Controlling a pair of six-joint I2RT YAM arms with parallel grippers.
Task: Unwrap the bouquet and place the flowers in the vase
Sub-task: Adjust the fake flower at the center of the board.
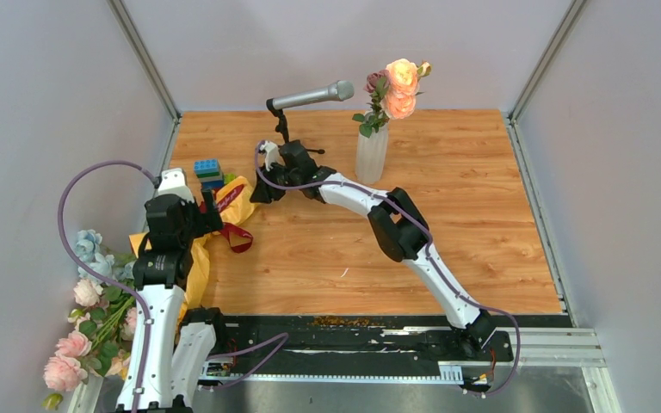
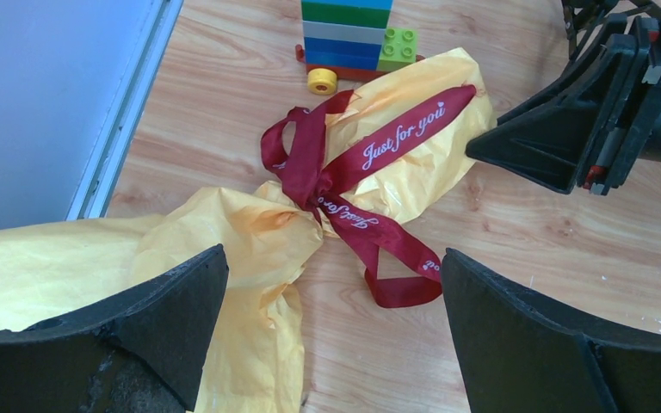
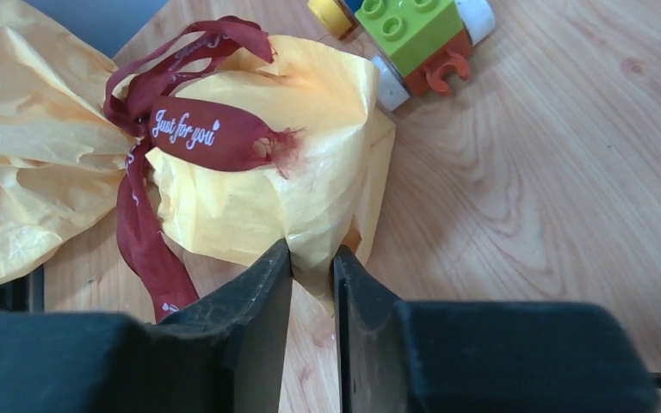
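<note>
The bouquet's orange-yellow paper (image 1: 239,200) lies crumpled at the table's left, with the dark red ribbon (image 2: 370,151) tied round its middle. My right gripper (image 3: 311,249) is shut on the paper's right edge, low over the wood. My left gripper (image 2: 334,252) hangs open above the paper (image 2: 250,232) and a ribbon loop, holding nothing. The white ribbed vase (image 1: 371,153) stands at the back with peach and dark pink flowers (image 1: 398,89) in it. More flowers (image 1: 82,327), pink and pale blue, lie past the table's left edge.
A grey microphone on a black stand (image 1: 310,95) is just behind the right gripper. A toy block car (image 2: 349,39) sits against the paper's far side. Grey walls close in the left, right and back.
</note>
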